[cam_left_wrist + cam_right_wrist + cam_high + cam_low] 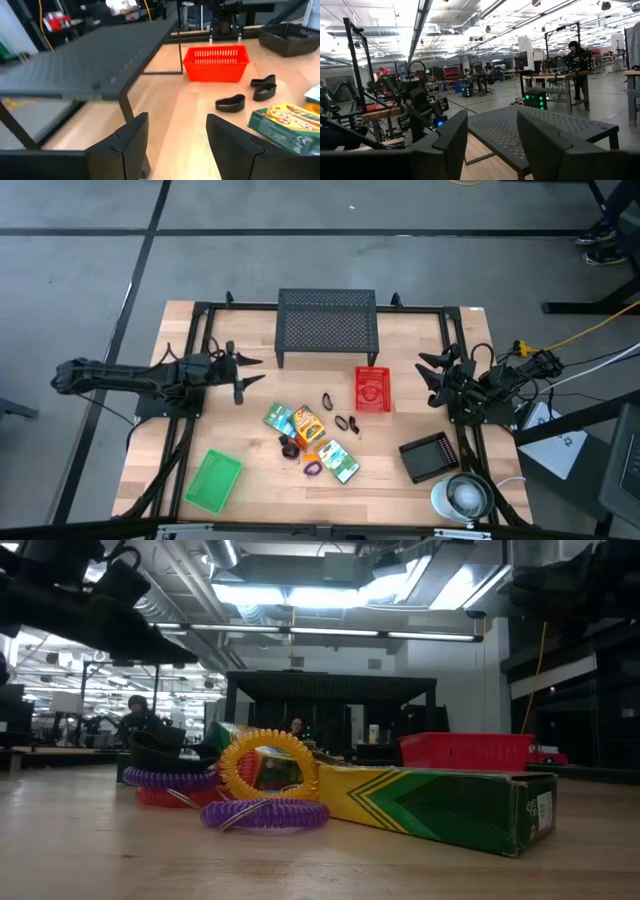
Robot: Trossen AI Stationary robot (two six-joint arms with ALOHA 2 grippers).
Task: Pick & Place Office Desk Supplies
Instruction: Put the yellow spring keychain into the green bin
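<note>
While the left gripper [246, 376] hangs half open and empty, the crayon packet [430, 805] lies flat, its near end cropped in the left wrist view.

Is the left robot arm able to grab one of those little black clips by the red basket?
Probably yes. The left gripper hangs open above bare wood, and nothing stands between it and the small black clips beside the red mesh basket. The black mesh stand sits off to the side.
</note>
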